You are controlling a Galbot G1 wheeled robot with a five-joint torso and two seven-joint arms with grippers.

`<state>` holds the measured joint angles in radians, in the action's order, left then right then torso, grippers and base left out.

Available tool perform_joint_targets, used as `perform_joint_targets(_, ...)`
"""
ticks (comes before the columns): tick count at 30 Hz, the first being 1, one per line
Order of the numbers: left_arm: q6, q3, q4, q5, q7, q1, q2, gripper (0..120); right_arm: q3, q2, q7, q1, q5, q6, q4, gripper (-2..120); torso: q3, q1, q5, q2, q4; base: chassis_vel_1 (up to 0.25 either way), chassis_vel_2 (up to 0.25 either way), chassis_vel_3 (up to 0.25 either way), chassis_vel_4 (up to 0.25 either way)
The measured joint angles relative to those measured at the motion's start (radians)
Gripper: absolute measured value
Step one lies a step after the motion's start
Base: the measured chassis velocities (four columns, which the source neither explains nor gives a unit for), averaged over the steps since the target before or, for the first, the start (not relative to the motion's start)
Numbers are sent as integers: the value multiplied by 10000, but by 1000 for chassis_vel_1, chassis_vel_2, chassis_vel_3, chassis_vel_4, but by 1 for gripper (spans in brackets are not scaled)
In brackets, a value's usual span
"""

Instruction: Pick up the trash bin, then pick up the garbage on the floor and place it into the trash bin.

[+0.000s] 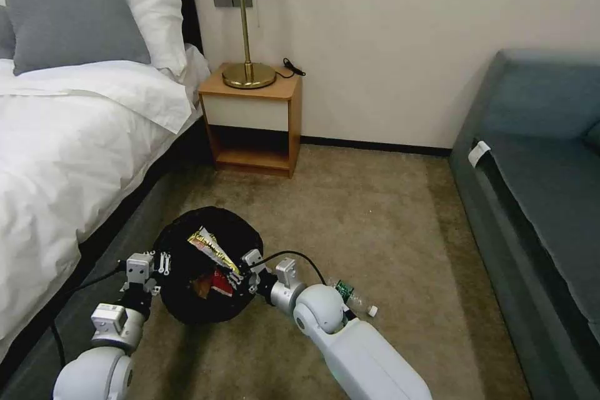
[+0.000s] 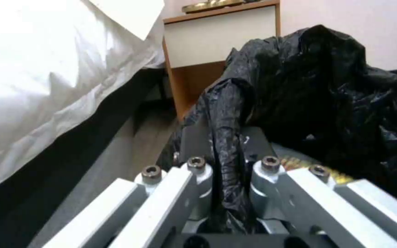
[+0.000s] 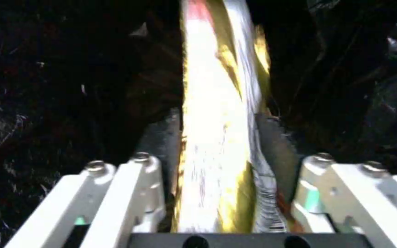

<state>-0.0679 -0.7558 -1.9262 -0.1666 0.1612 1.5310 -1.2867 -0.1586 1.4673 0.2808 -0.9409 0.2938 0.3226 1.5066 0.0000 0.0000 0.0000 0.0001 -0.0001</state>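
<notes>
The trash bin (image 1: 187, 309), lined with a crinkly black bag (image 2: 327, 89), is low in front of me, beside the bed. My left gripper (image 1: 164, 264) is shut on its near-left rim, with bag plastic pinched between the pads (image 2: 194, 137). My right gripper (image 1: 242, 275) is opening around the long yellow-and-silver snack wrapper (image 1: 211, 249) (image 3: 214, 144), letting it go inside the bin's mouth. A red-and-white wrapper (image 1: 220, 282) and tan paper (image 1: 201, 287) lie inside the bin. A clear bottle with a green label (image 1: 344, 289) lies on the carpet floor (image 1: 375, 219), partly hidden behind my right arm.
The bed (image 1: 69, 137) runs along the left, close to the bin. A wooden nightstand (image 1: 253, 119) with a brass lamp (image 1: 247, 69) stands at the back wall. A grey-blue sofa (image 1: 537, 187) lines the right. The bottle has a white cap.
</notes>
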Motion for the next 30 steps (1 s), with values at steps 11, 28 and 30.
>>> perform_joint_targets(11, -116, -146, 134, -47, 11, 46, 84, 5, 220, -124, 17, -144, -134, 35, 510, 88, 0, 0, 0, 0, 1, 0, 0, 0, 0)
perform_joint_targets(28, -177, -444, 284, -234, 17, 13, 377, 5, 1279, -1892, 349, -142, 254, -3, 1143, 100, 0, 0, 3, -2, 1, 0, 0, 0, 0)
perform_joint_targets(30, -177, -453, 288, -235, 16, 6, 386, 5, 1339, -2013, 378, -157, 240, -18, 1098, 100, 0, 0, 3, -2, 0, 0, 0, 0, 0)
